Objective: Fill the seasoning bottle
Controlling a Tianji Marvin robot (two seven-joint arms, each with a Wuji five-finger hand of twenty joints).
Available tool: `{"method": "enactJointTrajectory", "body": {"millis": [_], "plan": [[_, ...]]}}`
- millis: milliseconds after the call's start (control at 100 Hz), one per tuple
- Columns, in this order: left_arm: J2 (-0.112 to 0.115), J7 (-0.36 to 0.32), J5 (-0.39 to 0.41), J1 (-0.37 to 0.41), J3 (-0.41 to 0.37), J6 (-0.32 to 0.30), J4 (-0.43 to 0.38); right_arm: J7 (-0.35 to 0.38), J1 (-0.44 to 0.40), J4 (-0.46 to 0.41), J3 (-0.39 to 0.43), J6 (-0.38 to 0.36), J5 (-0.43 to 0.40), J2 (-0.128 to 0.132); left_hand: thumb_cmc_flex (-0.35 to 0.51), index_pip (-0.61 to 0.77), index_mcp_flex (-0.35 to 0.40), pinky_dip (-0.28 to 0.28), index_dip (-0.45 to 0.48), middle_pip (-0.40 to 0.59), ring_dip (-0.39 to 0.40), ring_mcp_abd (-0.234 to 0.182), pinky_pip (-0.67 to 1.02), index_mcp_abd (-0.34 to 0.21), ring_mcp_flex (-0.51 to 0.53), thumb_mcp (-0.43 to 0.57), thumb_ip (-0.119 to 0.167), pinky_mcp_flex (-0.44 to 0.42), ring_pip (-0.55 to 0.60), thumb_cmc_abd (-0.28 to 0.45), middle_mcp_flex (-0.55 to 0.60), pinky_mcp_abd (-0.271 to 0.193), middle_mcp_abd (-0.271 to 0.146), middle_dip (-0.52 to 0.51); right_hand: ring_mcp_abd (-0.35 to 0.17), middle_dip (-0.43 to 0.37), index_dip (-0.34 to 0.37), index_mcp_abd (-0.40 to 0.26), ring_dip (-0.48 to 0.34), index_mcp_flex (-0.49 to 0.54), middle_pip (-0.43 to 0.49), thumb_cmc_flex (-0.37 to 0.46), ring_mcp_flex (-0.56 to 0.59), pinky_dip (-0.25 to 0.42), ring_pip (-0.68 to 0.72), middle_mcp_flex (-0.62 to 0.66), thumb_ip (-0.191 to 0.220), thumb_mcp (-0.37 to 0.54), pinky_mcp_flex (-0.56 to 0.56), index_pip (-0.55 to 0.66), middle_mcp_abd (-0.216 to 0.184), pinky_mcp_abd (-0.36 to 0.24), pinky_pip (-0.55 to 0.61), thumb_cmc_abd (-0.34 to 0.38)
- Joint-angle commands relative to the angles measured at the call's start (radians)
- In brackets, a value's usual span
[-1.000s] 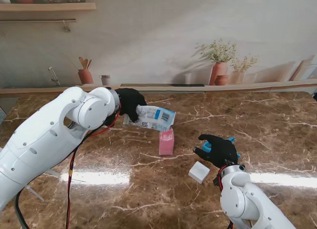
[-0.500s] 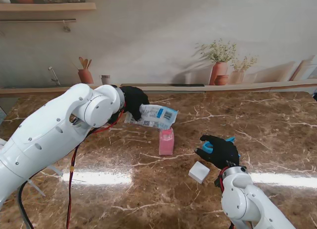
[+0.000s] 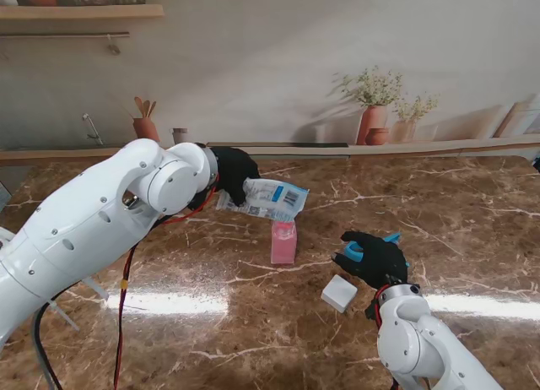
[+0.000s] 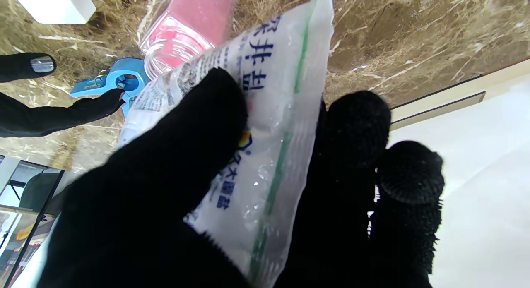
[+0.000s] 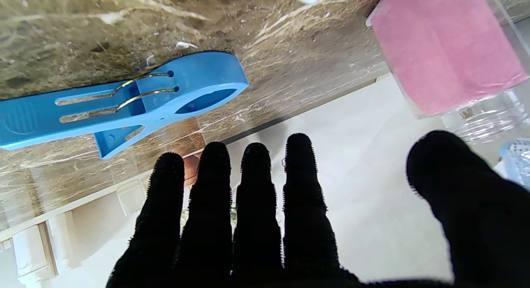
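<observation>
My left hand [image 3: 229,176] in its black glove is shut on a white and blue salt bag [image 3: 274,198], lifted and tilted just beyond the pink seasoning bottle [image 3: 283,241]. In the left wrist view the salt bag [image 4: 265,114] lies pinched between thumb and fingers, with the bottle's clear open mouth [image 4: 174,52] right beside the bag's far end. The pink seasoning bottle [image 5: 447,48] stands upright at mid-table. My right hand [image 3: 373,257] hovers open over a blue clip [image 3: 390,239], fingers spread and holding nothing; the blue clip [image 5: 124,97] rests on the marble.
A small white block [image 3: 339,293] lies on the brown marble table [image 3: 472,213], nearer to me than the bottle and to the left of my right hand. Past the table's far edge, a ledge holds terracotta vases [image 3: 374,123] with dried plants.
My left hand has carried the salt bag a little to the right, so its far end now sits over the bottle. The right hand stayed put.
</observation>
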Motion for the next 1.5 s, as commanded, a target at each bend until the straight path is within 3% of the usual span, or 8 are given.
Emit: {"method": "enactJointTrajectory", "body": {"millis": [0,200,400,1110,1490], "plan": [[-0.004,-0.005,0.000,-0.013,0.002,0.001,-0.003,0.012,-0.010,0.007,0.003,0.003,0.007,-0.003,0.051,0.231,0.029,-0.005,0.033,0.116,-0.012,-0.025,0.067,-0.198,0.046,0.113,0.028,0.026,0.060,0.178,0.075,-0.006,-0.080,0.035,0.003,-0.007,-0.012,-0.023,-0.002,-0.007,0.010,-0.012,-0.031,-0.010,0.010,-0.017,0.017,0.008,-0.011,0.012,0.000,0.002,-0.001,0.010],[-0.002,-0.021,0.005,-0.026,0.013,-0.003,-0.006,0.007,-0.011,0.008,0.005,0.003,0.009,-0.005,0.017,0.228,-0.024,-0.001,0.021,0.198,-0.011,-0.035,0.093,-0.233,0.051,0.009,0.053,0.045,0.121,0.189,0.099,-0.004,-0.094,-0.011,0.004,-0.005,-0.012,-0.025,0.000,-0.002,0.011,-0.010,-0.029,-0.008,0.012,-0.013,0.017,0.010,-0.014,0.014,0.002,0.005,-0.001,0.010],[-0.001,-0.031,0.004,-0.040,0.027,-0.004,-0.009,0.008,-0.011,0.010,0.005,0.001,0.013,-0.005,0.036,0.227,-0.035,-0.004,0.062,0.208,-0.026,-0.042,0.097,-0.259,0.049,-0.043,0.075,0.037,0.139,0.221,0.092,-0.008,-0.107,0.000,0.006,-0.004,-0.013,-0.027,0.003,-0.001,0.011,-0.009,-0.028,-0.005,0.012,-0.014,0.016,0.011,-0.012,0.015,0.002,0.006,0.001,0.011],[0.003,-0.041,0.024,-0.022,0.009,-0.013,-0.018,0.008,-0.010,0.013,0.002,0.002,0.015,-0.005,0.037,0.217,-0.038,0.002,0.092,0.203,-0.020,-0.041,0.097,-0.265,0.044,-0.048,0.075,0.027,0.130,0.232,0.085,-0.010,-0.113,0.015,0.005,-0.003,-0.014,-0.027,0.006,0.000,0.010,-0.008,-0.025,-0.001,0.013,-0.014,0.014,0.016,-0.008,0.016,0.004,0.007,0.003,0.009],[0.004,0.000,0.032,0.058,-0.057,-0.037,-0.009,0.018,-0.013,-0.006,0.000,0.013,0.002,-0.002,0.059,0.212,-0.049,0.025,0.204,0.189,0.016,-0.024,0.073,-0.294,0.039,-0.094,0.076,-0.008,0.065,0.281,0.051,-0.011,-0.123,0.028,0.005,-0.003,-0.015,-0.026,0.006,-0.002,0.011,-0.007,-0.024,-0.001,0.013,-0.012,0.013,0.018,-0.008,0.016,0.003,0.006,0.003,0.009]]}}
